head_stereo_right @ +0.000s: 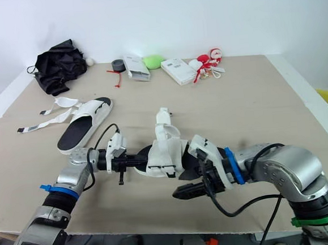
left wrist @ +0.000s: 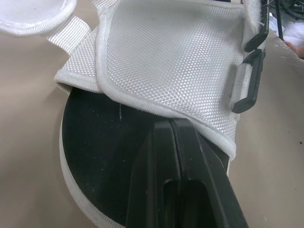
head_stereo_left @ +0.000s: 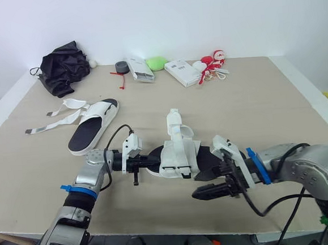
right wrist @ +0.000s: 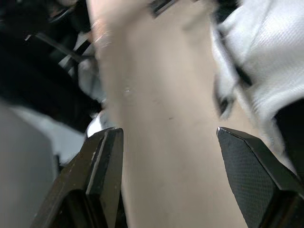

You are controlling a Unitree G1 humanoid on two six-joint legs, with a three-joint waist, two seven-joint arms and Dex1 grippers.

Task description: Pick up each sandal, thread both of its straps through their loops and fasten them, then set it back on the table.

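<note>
Left eye view, near sandal (head_stereo_left: 175,155): white upper (left wrist: 166,57), black insole (left wrist: 95,142); lies flat on the bench (head_stereo_left: 264,92) at 6 o'clock of its middle. One strap (head_stereo_left: 174,120) stands loose toward 12 o'clock.
Loops (left wrist: 249,80): black, on the upper's side edge; cannot tell whether anything passes through them.
Left claw (head_stereo_left: 147,162): at the sandal's 9 o'clock. Fingers pressed together with nothing seen between them; tips rest on the insole at the hem of the upper.
Right claw (head_stereo_left: 210,193): at the sandal's 5 o'clock, just beside the sole. Spread wide in its wrist view, holding nothing, bare bench between its fingers.
Risk: the left claw appears to press on the sandal rather than pinch it, so a tug on the strap could drag or spin it. The wide right claw, coming in low, could shove the sole instead of catching the strap.
Left arm pose: forearm in from 7 o'clock, low, wrist near level, pointing toward 3 o'clock.
Right arm pose: elbow out at 4 o'clock, forearm folded toward 9 o'clock, low over the bench.
Second sandal (head_stereo_left: 93,125): at 10 o'clock, well apart; open straps (head_stereo_left: 56,121) splayed on the bench.
Far clutter: black bundle (head_stereo_left: 63,68) at 10 to 11 o'clock and white boxes (head_stereo_left: 183,73) at 12 o'clock.
</note>
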